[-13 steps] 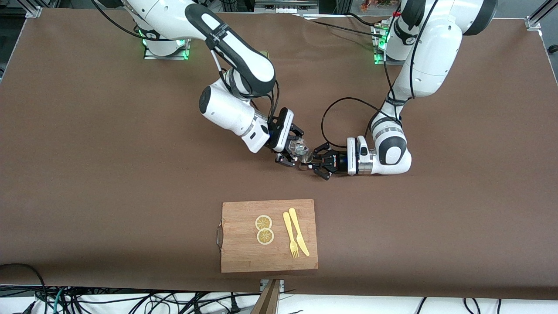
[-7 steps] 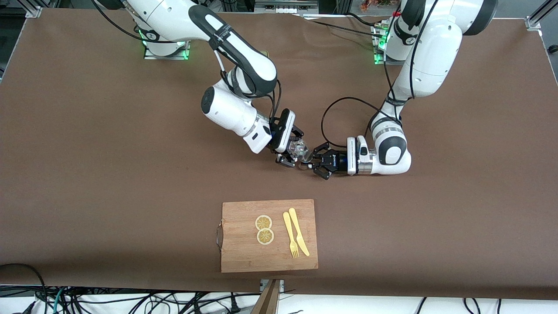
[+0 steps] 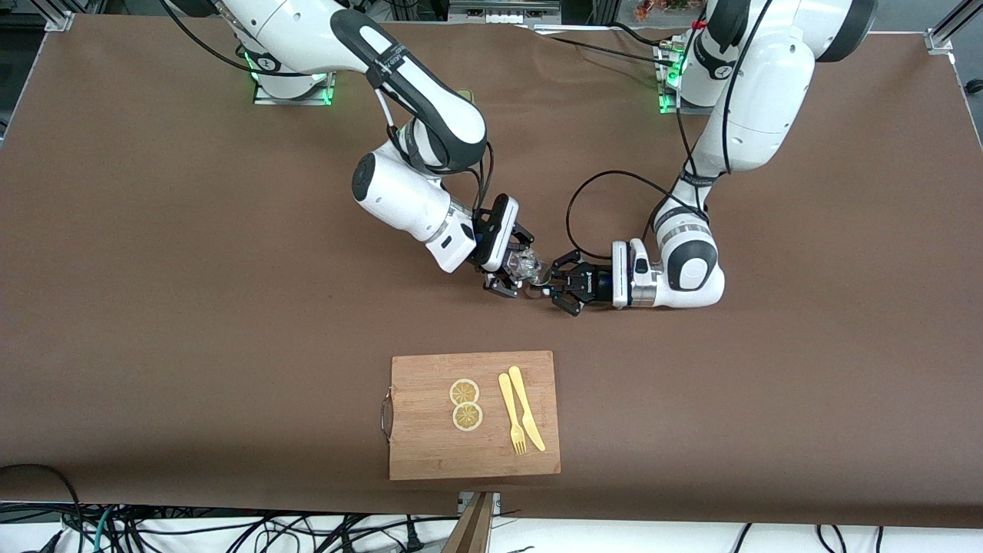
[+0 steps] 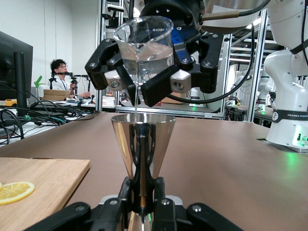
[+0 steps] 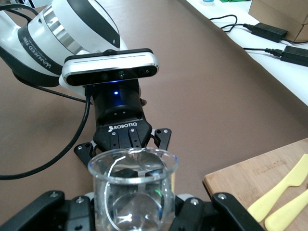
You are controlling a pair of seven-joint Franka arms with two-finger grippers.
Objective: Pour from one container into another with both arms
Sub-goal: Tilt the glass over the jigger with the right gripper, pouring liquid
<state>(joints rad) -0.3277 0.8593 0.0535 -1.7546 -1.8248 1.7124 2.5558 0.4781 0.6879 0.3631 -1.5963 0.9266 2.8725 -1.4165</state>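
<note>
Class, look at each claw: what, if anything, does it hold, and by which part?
The right claw grips the glass tumbler by its lower body, tilted over the jigger. The left claw grips the upright jigger around its narrow waist, between the two cups.

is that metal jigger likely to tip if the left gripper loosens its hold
Probably yes: the jigger is hourglass-shaped, with a wide cup mouth over a narrow waist, so it looks top-heavy. Its polished metal likely slides easily in the left gripper, which is shut on its waist. Liquid trickling in from the glass tumbler, held above by the right gripper, would add weight up high.
</note>
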